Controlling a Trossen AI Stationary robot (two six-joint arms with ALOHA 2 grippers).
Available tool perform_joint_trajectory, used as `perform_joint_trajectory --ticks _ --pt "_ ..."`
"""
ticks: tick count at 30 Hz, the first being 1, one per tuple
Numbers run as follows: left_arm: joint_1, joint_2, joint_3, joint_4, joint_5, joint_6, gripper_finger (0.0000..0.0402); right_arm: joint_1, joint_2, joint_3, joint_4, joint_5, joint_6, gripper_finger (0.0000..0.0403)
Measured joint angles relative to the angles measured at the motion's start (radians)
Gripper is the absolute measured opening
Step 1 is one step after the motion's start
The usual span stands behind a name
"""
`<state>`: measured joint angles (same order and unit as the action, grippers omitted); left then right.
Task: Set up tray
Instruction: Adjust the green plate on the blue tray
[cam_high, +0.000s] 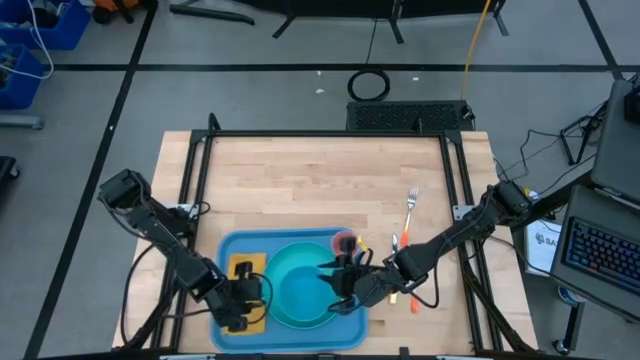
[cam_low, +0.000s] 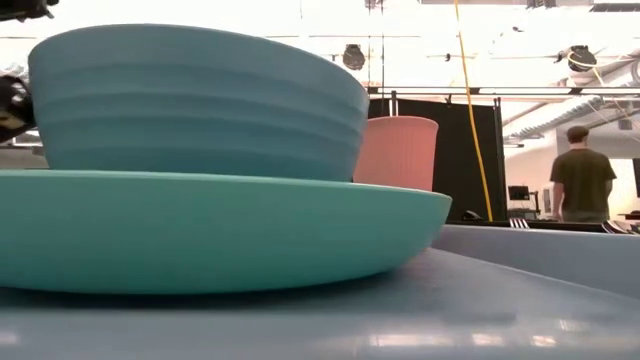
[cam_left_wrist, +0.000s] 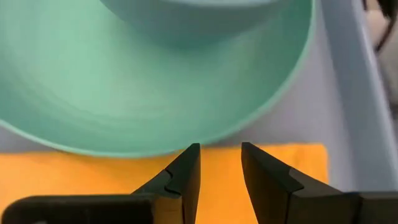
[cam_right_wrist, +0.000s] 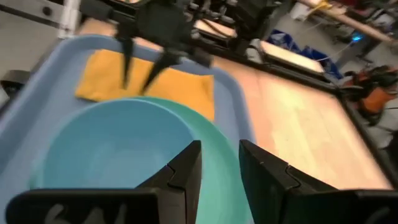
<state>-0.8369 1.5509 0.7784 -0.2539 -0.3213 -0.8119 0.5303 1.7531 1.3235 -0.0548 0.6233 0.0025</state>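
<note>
The tray lies at the wooden surface's near edge (a person stands beyond); the left hand and right hand hover slightly parted, empty.

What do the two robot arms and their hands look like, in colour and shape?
Both arms are dark, jointed and slim, with black cables running along them. The left hand has two black wedge-shaped fingers tapering to narrow tips. The right hand has the same black tapered fingers, with faint pale handwriting on its body.

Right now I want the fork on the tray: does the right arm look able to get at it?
Probably yes. The fork lies on bare wood beside the right arm, nothing on it. The right gripper, empty over the bowl on the tray, would only swing back.
</note>
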Motion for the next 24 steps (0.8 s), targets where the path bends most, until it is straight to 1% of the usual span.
perform_joint_trajectory --ticks 3,5,10,15,18,21,24 --pt "-0.024 0.0 0.0 -0.011 -0.124 0.005 0.012 0.002 0.0 0.0 -0.017 -0.002 0.025 0.01" --pt "-0.042 0.0 0.0 -0.014 -0.181 0.005 0.012 0.002 0.0 0.0 -0.043 -0.013 0.036 0.01" --pt "-0.073 0.0 0.0 -0.037 -0.231 -0.029 0.012 0.002 0.0 -0.001 -0.049 -0.028 0.072 0.01" --pt "-0.098 -0.013 0.0 -0.036 -0.296 -0.029 0.012 0.007 0.0 -0.001 -0.048 -0.025 0.082 0.01" --pt "-0.114 -0.043 0.0 -0.037 -0.392 -0.019 0.012 -0.003 0.0 -0.001 -0.071 -0.017 0.148 0.01" --pt "-0.137 -0.079 0.0 -0.028 -0.521 0.001 0.012 -0.014 0.0 -0.001 -0.132 0.044 0.238 0.01" --pt "-0.159 -0.111 0.0 -0.031 -0.624 0.017 0.012 -0.02 0.0 0.0 -0.224 0.098 0.306 0.01"
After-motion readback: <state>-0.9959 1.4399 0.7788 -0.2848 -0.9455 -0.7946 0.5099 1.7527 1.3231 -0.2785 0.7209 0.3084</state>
